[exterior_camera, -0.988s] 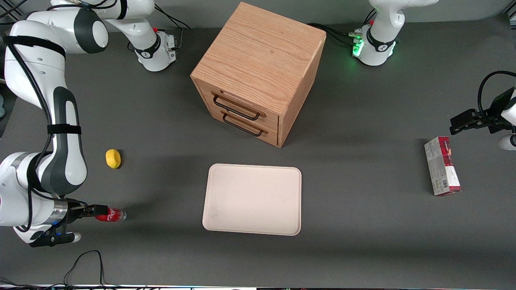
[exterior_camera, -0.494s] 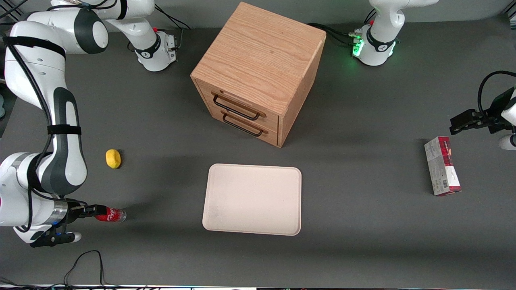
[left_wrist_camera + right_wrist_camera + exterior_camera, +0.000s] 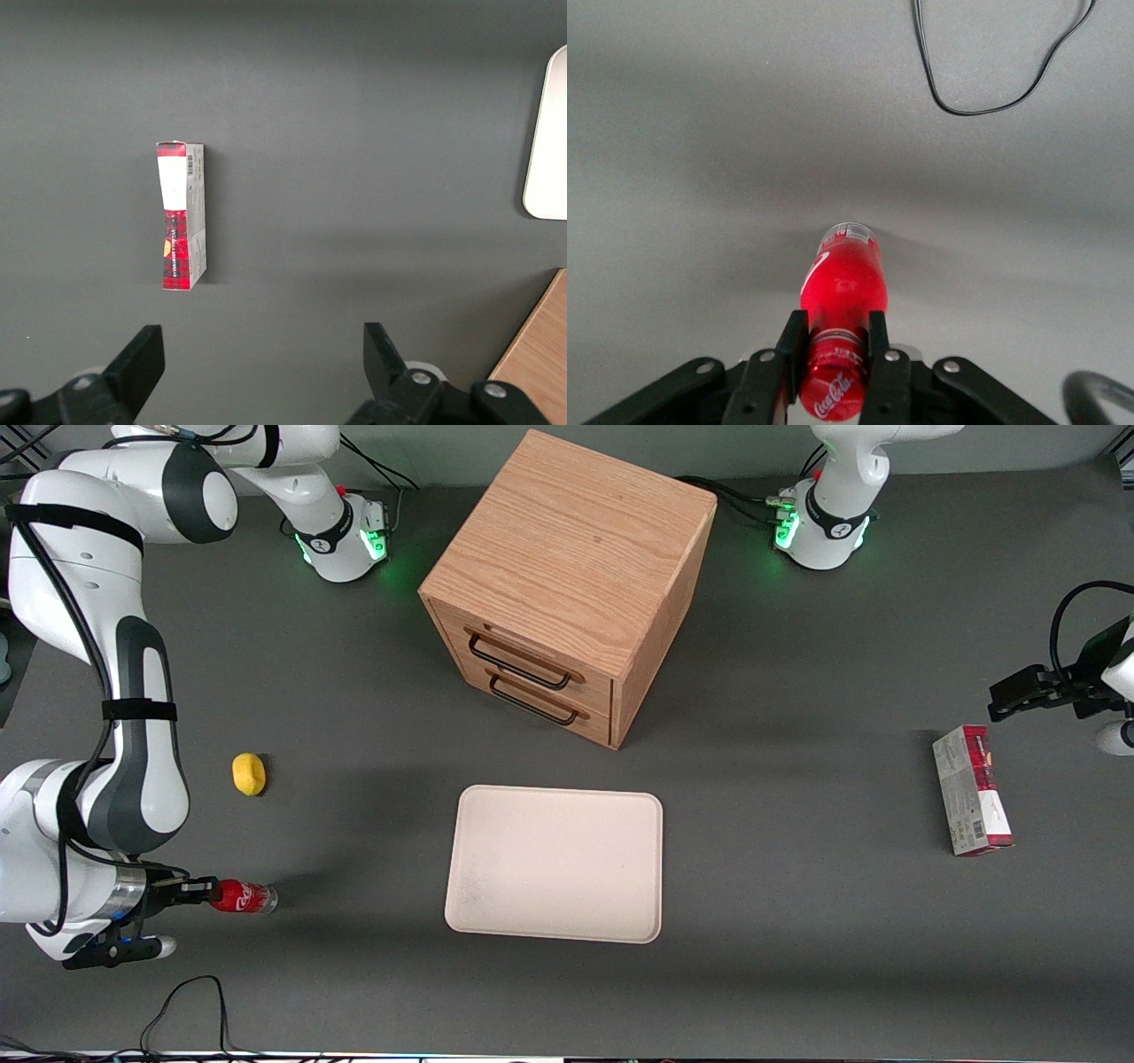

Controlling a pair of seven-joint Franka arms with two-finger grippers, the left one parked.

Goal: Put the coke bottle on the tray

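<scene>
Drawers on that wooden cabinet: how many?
2, stacked on the cabinet front: upper drawer, lower drawer. The pincer grips the coke bottle elsewhere.

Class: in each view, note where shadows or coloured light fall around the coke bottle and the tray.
Front view: green glow at both arm bases; soft shadow bands cross the table near the tray. Right wrist view: the gripper is shut on the coke bottle, which casts a faint shadow.
</scene>
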